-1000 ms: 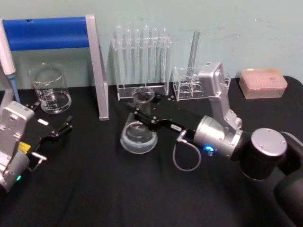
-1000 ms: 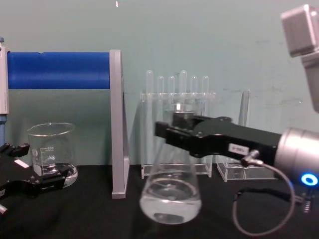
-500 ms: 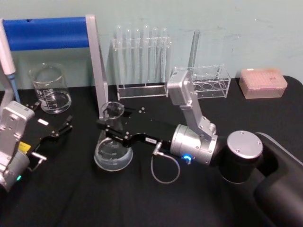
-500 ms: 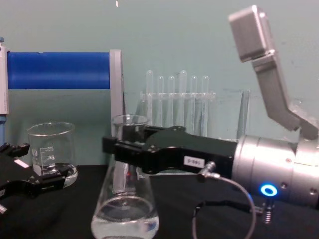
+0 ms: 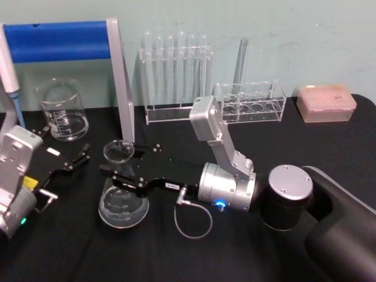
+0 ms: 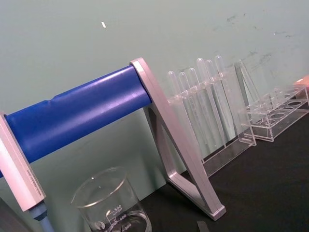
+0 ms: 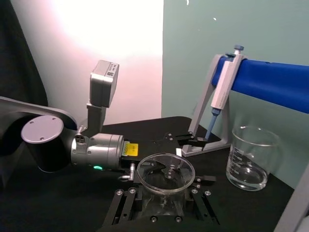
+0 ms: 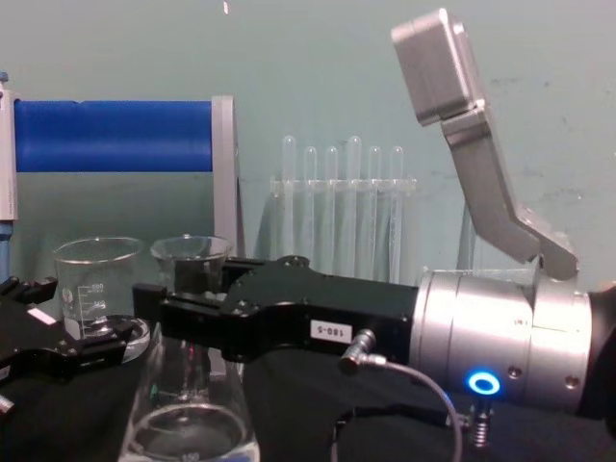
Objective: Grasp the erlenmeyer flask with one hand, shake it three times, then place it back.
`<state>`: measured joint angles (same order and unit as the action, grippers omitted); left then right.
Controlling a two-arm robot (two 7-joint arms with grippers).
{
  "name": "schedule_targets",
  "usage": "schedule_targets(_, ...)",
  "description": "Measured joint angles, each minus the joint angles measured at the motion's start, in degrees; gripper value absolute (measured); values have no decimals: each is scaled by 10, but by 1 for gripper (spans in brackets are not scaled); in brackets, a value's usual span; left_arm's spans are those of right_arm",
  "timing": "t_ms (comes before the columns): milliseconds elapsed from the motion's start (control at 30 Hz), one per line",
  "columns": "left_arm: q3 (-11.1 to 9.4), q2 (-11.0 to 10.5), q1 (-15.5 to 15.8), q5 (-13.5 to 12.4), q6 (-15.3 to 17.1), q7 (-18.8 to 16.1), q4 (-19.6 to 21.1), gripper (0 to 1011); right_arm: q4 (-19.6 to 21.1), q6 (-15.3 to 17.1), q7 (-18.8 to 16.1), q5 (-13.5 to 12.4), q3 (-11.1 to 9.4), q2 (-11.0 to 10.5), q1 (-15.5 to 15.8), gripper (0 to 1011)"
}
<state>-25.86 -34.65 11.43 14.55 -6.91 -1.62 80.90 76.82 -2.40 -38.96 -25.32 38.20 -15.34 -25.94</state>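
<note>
**Conical glass flask held at the neck by the right gripper**

The erlenmeyer flask (image 5: pixel 121 202) of clear glass, with a wide round base, a narrow neck and a flared rim, is seen over the front left of the black table (image 5: pixel 176 258). A shallow layer of clear liquid lies in its base. Whether the base touches the table cannot be told. The neck is clamped between the closed black jaws of the right gripper (image 5: pixel 115 174), which is carried on a smooth silver cylindrical wrist with a blue light. The left gripper (image 5: pixel 61 147) is parked at the table's left edge, its fingers spread and holding nothing. Behind it stands a straight-sided glass beaker (image 5: pixel 61 111), beside a blue bar (image 5: pixel 59 41) on a grey metal frame.
</note>
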Motion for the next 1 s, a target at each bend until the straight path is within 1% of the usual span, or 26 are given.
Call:
schedule_targets(133,0,0,0,0,0,0,0,1001,0,-2,2,-2,1,0,-1,450)
schedule_targets(200,0,0,0,0,0,0,0,1001,0,-4,9,-2,-1,-2,-1,450)
schedule_targets(333,0,0,0,0,0,0,0,1001,0,-5,37,2,-14,-5,2,450)
schedule_targets(367,0,0,0,0,0,0,0,1001,0,-5,37,2,-14,-5,2,449)
schedule_targets(400,0,0,0,0,0,0,0,1001,-1,-6,48,5,-21,-7,4,450)
schedule_targets(467,0,0,0,0,0,0,0,1001,-1,-6,58,7,-28,-8,7,450)
schedule_targets(500,0,0,0,0,0,0,0,1001,-1,-6,69,8,-35,-9,9,450)
schedule_targets(667,0,0,0,0,0,0,0,1001,0,-5,103,14,-61,-13,18,450)
schedule_targets(700,0,0,0,0,0,0,0,1001,1,-5,115,15,-71,-15,23,450)
schedule_targets(733,0,0,0,0,0,0,0,1001,1,-4,119,16,-75,-16,24,450)
schedule_targets(767,0,0,0,0,0,0,0,1001,3,-3,132,17,-86,-18,29,450)
schedule_targets(1000,0,0,0,0,0,0,0,1001,15,2,178,29,-124,-25,48,450)
